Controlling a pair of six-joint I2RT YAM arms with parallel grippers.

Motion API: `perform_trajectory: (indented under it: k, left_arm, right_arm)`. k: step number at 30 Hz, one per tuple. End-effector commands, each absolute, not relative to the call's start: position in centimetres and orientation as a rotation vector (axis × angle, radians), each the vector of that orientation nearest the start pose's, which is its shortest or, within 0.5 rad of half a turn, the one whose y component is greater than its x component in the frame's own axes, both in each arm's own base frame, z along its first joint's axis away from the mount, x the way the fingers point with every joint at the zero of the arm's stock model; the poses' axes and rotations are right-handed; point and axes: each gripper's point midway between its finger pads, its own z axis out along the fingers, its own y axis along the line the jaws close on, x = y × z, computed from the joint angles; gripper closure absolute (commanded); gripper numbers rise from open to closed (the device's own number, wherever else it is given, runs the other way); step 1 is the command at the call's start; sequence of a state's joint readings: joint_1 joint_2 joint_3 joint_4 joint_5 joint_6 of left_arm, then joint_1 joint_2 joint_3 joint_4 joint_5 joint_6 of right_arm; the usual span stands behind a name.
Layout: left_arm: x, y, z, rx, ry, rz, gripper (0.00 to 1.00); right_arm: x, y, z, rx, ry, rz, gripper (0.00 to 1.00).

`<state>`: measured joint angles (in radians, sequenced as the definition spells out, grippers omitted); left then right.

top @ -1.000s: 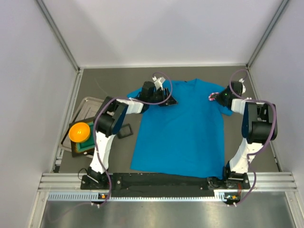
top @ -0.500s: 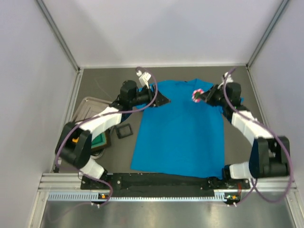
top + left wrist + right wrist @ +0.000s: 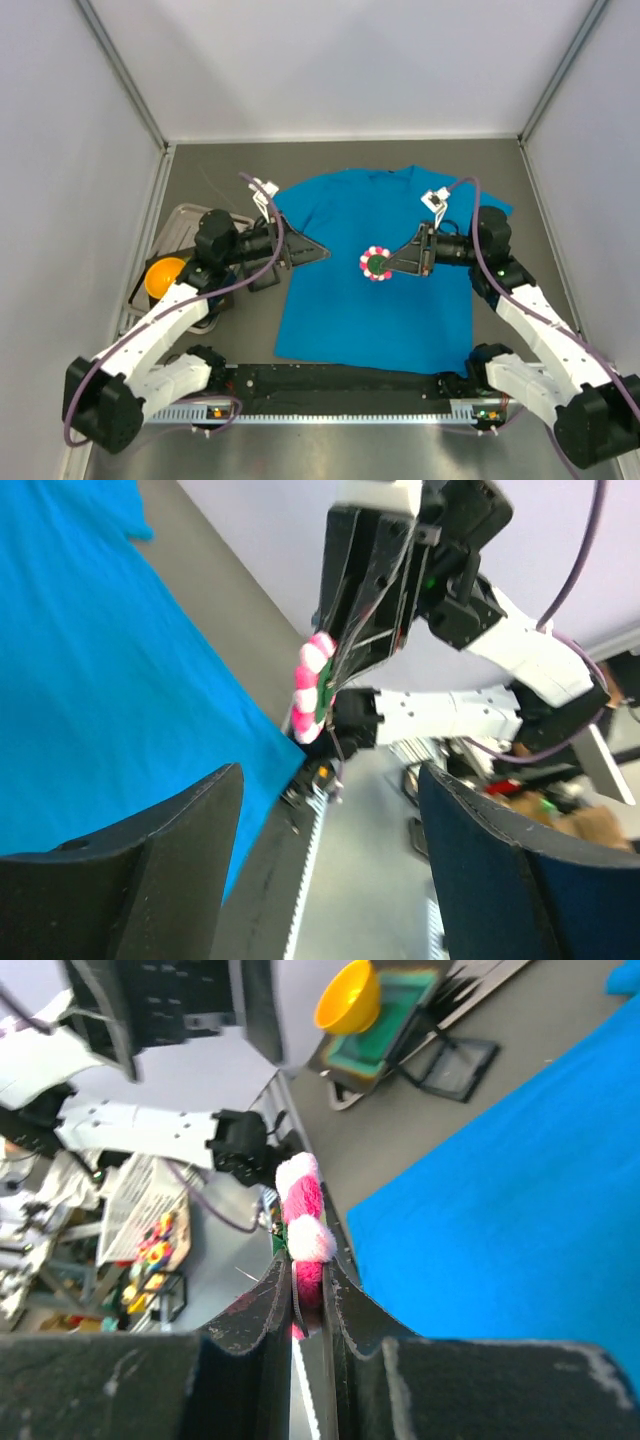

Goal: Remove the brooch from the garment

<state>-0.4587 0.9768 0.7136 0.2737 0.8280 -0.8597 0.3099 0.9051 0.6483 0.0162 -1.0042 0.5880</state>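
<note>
Now my right claw (image 3: 388,263), clenched on the brooch (image 3: 376,263), has swung it from the garment's (image 3: 370,320) far right shoulder to above its middle, seemingly free of the cloth, while my left claw (image 3: 318,252) has released and drawn back toward the desk's left edge.

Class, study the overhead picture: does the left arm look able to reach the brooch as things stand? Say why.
Probably yes. The right gripper holds the brooch above the shirt, and the left gripper, jaws open, points at it from the side with nothing between them.
</note>
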Motion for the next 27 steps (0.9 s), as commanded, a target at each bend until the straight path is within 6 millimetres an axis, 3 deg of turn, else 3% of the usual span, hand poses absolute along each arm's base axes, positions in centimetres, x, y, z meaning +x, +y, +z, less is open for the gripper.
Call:
perform_trajectory:
  k: [1, 10, 16, 23, 27]
  left_arm:
    - [16.9, -27.2, 30.9, 0.529, 1.732, -1.867, 0.25]
    - [18.0, -29.2, 28.8, 0.548, 1.793, -1.949, 0.27]
    - [18.0, -30.0, 27.7, 0.574, 1.802, -1.98, 0.39]
    - [17.5, -30.9, 27.5, 0.6, 1.788, -2.03, 0.43]
    - [17.4, -31.4, 27.1, 0.593, 1.811, -2.051, 0.57]
  right_arm:
    - [16.3, 24.1, 27.3, -0.706, 1.772, 1.679, 1.0]
    - [18.2, 26.8, 27.8, -0.729, 1.744, 1.722, 1.0]
    - [19.1, 27.4, 28.1, -0.709, 1.735, 1.736, 1.0]
    - [19.7, 27.6, 27.5, -0.686, 1.746, 1.734, 1.0]
    - [19.9, 27.8, 27.9, -0.677, 1.739, 1.739, 1.0]
